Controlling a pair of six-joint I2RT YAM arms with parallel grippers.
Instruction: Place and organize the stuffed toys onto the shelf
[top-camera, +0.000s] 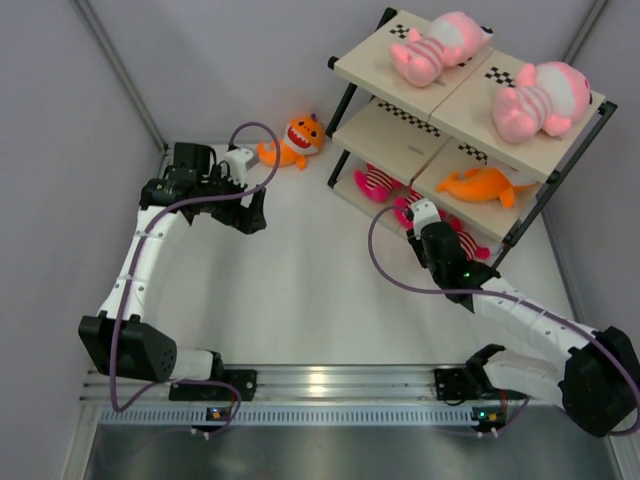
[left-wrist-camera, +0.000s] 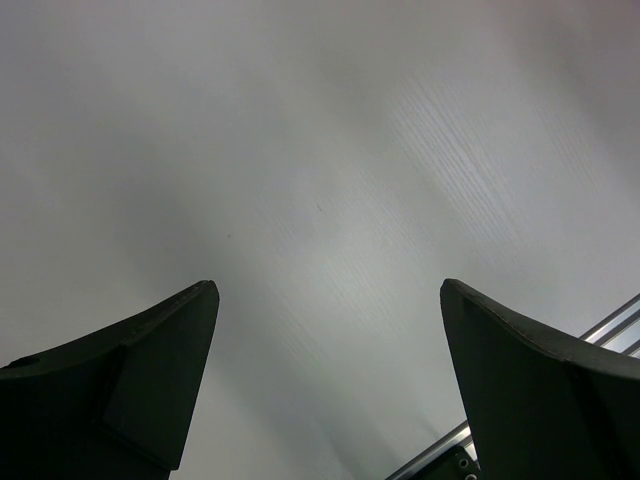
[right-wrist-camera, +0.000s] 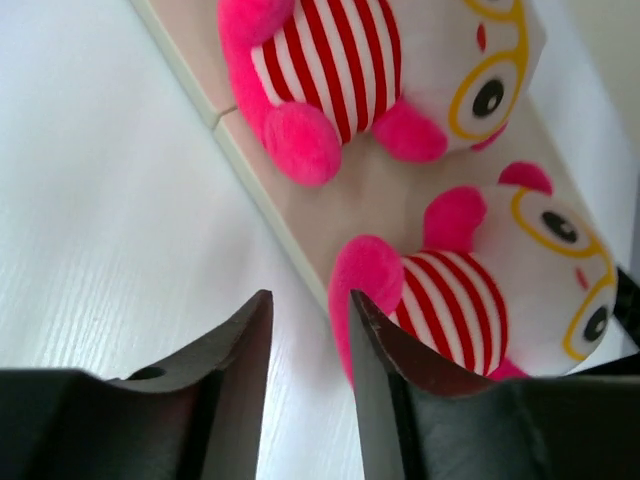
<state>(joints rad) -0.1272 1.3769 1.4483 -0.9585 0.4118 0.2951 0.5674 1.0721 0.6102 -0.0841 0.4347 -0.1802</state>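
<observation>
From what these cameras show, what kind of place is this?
Probably a robot test cell in a lab: plain grey walls enclose a white table, a left arm and right arm are bolted to an aluminium rail, and the shelf carries checkerboard markers.

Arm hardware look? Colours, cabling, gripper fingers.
The left arm and right arm have white link shells with black joint housings and black bases. A purple cable loops along each. A green light glows on the right arm. The left gripper and right gripper have matte black, wedge-shaped fingers. No markings are visible.
</observation>
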